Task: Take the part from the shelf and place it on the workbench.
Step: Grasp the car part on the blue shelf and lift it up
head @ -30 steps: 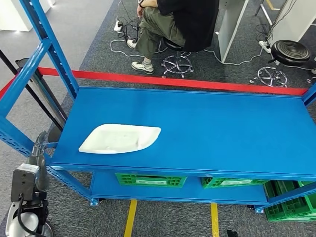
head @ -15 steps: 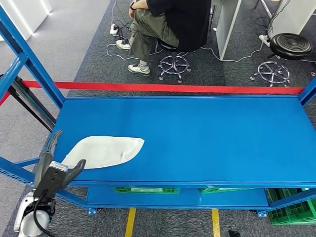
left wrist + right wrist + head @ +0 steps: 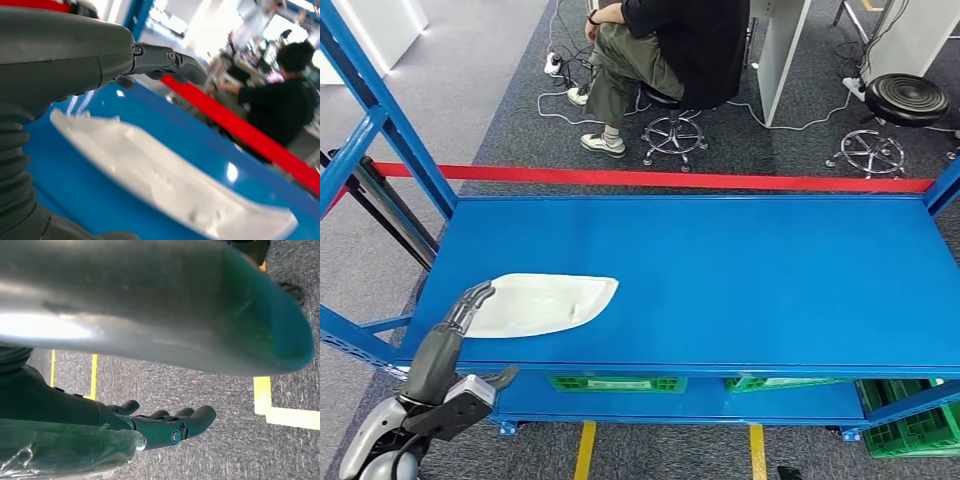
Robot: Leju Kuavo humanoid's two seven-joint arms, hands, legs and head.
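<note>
While empty, left robot hand [image 3: 454, 335] over part [image 3: 546, 303].

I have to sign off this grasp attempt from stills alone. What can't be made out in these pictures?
- Whether the left hand touches the white part: head view, fingers overlap its near end; left wrist view is blurred.
- The part's underside: it lies flat on the blue shelf.
- The green crates and their contents: hidden under the shelf.
- The person: cut off by the head view's top edge.

Workshop: blue steel shelving [image 3: 697, 280], floor tape [image 3: 584, 450].
</note>
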